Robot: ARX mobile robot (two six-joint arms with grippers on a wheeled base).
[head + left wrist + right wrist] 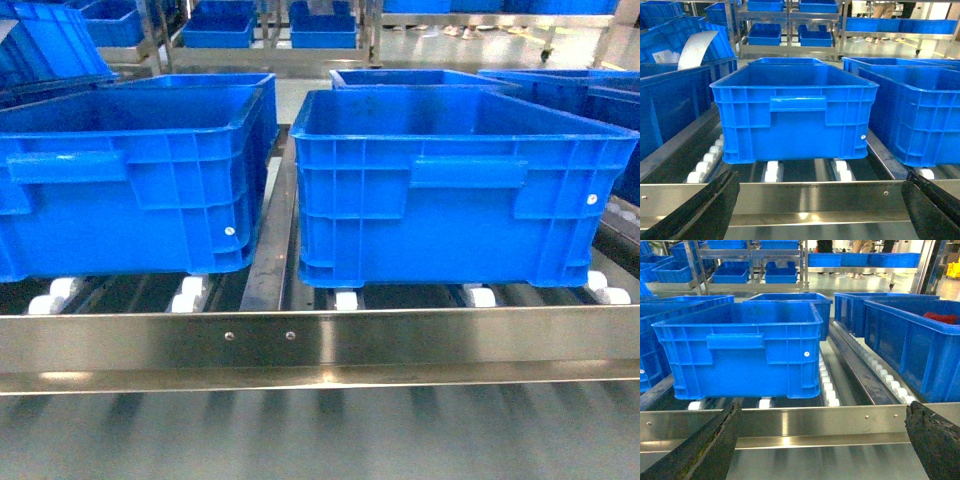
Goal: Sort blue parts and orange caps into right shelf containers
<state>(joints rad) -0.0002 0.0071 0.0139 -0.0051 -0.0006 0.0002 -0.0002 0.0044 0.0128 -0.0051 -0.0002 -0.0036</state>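
Observation:
The right shelf, a shiny steel rack with a long front rail [320,340] and white rollers [345,299], fills the head view. Two large blue containers stand on it, one at left [130,180] and one at right [450,190]; their floors are hidden by the near walls. My left gripper [821,175] is open, with only the rail between its black fingers [705,210], facing a container [795,115]. My right gripper [823,407] is likewise open and holds nothing, before another container [740,350]. No blue parts or orange caps are in view. Neither gripper shows in the head view.
More blue crates stand behind and to both sides [600,110]. One crate at far right holds something red [940,317]. A curved white sheet [695,47] lies in a left crate. Further racks with blue bins [782,35] stand in the background.

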